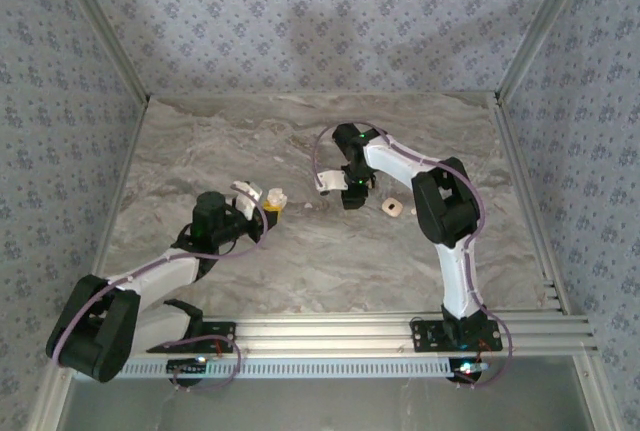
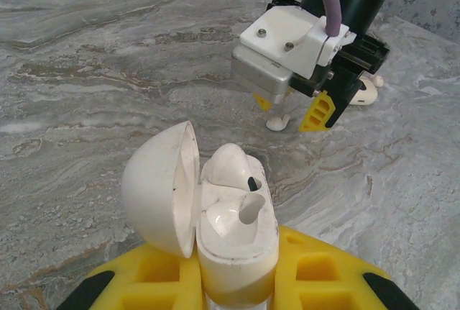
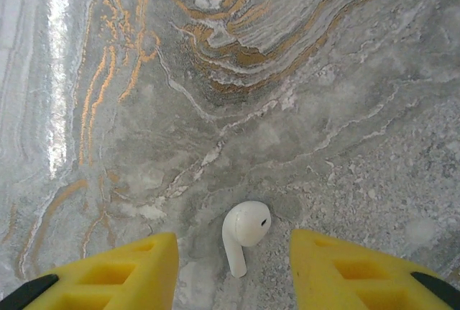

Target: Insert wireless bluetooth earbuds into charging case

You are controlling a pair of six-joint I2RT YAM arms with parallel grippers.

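hovering low with the right gripper [image 3: 233, 245], yellow jaws parted to a middling gap and closed on nothing, straddling a small glossy white plastic earbud [image 3: 244, 232] lying flat on the grey veined marble-look tabletop [image 3: 215, 73]; roughly centred between the jaws with bare stone either side, rounded head away from the wrist, short stem pointing back towards it. probably feather-light, hard-shelled and slick, so prone to squirting sideways or skating on the stone under an off-centre pinch; best taken squarely across the bulbous head rather than the thin stem, with a gentle close. further out, to the left and nearer the bases: an open white rounded plastic charging case [image 2: 233, 242], lid swung aside, held upright and clamped tight in the left gripper [image 2: 237, 277], with what looks like one bud already lying in its top, seating hard to judge. well apart from the bud under the right jaws, calling for a lift and a carry across. just beyond the right gripper, a small squarish piece, cream-coloured and loose on the tabletop
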